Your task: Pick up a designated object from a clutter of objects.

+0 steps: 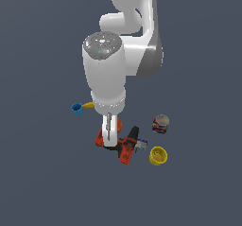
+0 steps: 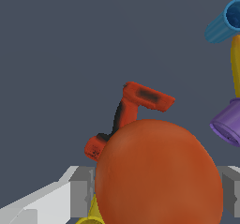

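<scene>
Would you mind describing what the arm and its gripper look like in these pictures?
The arm is glossy white with rounded, tubular links, a darker grey band at one joint and a grey speckled cap on top. The gripper is white; in the wrist view its jaws look boxy, light grey and white.

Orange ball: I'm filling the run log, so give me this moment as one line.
target: orange ball | fingers: one each side of ball | contact: cannot tell | drill: beyond ball | lifted: cannot tell
</scene>
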Controlling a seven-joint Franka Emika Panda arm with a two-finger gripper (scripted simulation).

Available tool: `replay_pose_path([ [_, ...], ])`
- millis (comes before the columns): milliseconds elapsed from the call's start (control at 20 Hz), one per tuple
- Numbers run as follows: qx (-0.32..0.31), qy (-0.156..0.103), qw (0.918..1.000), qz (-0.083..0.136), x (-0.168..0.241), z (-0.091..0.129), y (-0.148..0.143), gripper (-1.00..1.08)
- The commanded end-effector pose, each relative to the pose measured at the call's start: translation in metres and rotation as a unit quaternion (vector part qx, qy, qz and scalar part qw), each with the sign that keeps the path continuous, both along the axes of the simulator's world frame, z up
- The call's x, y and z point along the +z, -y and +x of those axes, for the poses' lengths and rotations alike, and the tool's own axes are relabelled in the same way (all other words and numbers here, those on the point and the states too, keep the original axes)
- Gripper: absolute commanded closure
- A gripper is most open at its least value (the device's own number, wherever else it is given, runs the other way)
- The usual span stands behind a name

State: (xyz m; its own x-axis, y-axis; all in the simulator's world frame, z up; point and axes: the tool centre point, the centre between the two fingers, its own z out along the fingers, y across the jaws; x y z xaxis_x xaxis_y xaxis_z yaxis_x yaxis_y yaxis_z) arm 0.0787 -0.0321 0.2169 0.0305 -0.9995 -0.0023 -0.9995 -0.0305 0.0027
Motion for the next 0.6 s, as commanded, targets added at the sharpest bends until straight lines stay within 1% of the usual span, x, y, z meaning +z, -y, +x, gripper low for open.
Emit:
replay_pose_path([
  [0, 0.000, 0.001, 1.0000, 0.000, 0.026, -0.009, -0.019, 1.08],
  [550, -0.001, 0.002, 1.0000, -0.002, 0.132, -0.045, -0.101, 1.08],
])
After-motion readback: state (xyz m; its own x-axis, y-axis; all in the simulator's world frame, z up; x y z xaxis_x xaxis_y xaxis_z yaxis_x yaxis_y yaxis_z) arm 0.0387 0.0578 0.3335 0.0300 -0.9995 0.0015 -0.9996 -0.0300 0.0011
